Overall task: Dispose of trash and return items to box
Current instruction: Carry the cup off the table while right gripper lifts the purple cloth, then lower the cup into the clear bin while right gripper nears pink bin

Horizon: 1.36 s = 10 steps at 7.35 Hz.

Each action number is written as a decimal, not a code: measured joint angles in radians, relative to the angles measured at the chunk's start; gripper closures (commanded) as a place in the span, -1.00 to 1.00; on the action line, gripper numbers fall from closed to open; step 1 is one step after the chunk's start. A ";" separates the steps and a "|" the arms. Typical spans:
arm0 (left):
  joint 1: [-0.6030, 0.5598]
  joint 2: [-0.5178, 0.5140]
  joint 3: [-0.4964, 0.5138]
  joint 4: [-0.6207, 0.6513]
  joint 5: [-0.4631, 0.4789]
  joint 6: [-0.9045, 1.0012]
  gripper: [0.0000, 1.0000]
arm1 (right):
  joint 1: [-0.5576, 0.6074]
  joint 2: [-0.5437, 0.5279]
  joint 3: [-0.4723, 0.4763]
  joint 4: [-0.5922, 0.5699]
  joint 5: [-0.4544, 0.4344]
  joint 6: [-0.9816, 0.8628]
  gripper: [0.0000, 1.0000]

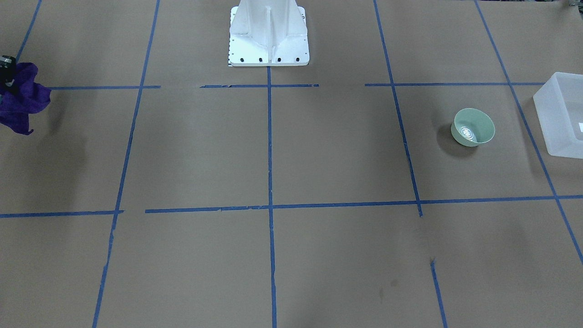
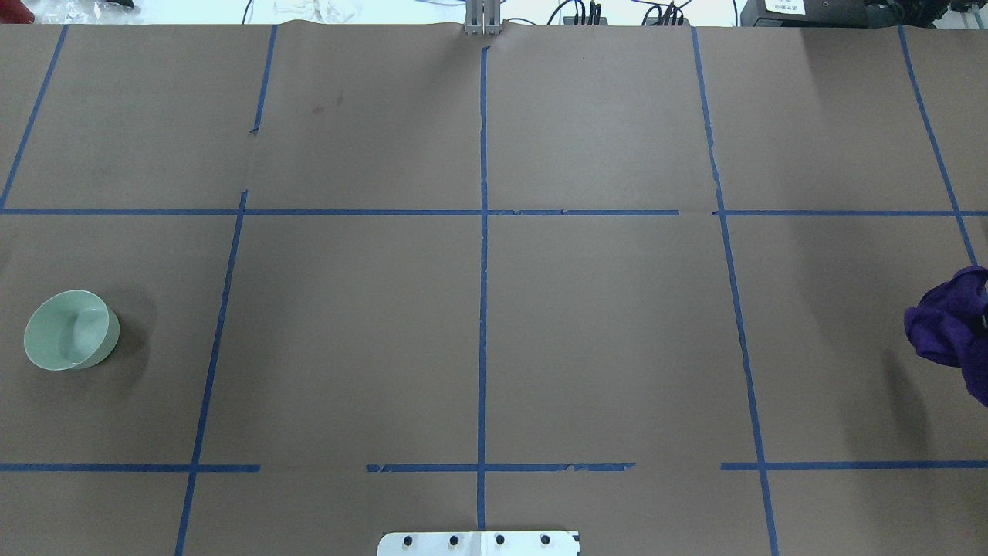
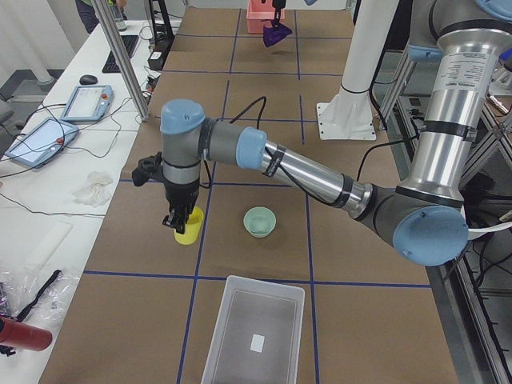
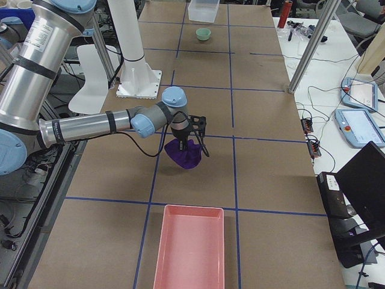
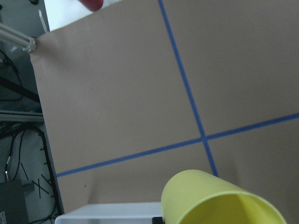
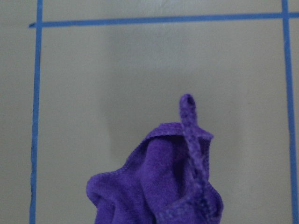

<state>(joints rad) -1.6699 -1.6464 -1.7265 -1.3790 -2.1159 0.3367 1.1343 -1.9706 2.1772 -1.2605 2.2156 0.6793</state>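
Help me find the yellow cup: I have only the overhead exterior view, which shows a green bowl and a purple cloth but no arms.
Observer: The yellow cup hangs at the left hand in the exterior left view; its grip I cannot tell.
Operator: Is the box close?
Observer: Yes, the left wrist view shows the rim of the box next to the cup in frame.
Operator: What holds the cloth?
Observer: The purple cloth dangles from the right hand, clear of the table, near a pink tray.
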 measured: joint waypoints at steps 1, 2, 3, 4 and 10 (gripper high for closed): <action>-0.009 0.085 0.033 -0.061 -0.005 0.027 1.00 | 0.096 0.029 0.021 -0.114 0.031 -0.124 1.00; -0.012 0.161 0.087 -0.170 -0.033 0.021 1.00 | 0.186 0.045 0.028 -0.201 0.056 -0.251 1.00; -0.011 0.220 0.151 -0.302 -0.086 -0.025 1.00 | 0.262 0.053 0.029 -0.268 0.072 -0.364 1.00; -0.006 0.261 0.212 -0.431 -0.133 -0.089 1.00 | 0.326 0.059 0.027 -0.322 0.078 -0.470 1.00; 0.138 0.289 0.344 -0.675 -0.286 -0.153 -1.00 | 0.517 0.083 -0.019 -0.431 0.081 -0.779 1.00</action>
<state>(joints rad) -1.5323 -1.3578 -1.3826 -2.0545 -2.4022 0.1838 1.6509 -1.8877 2.1581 -1.6916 2.2964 -0.0998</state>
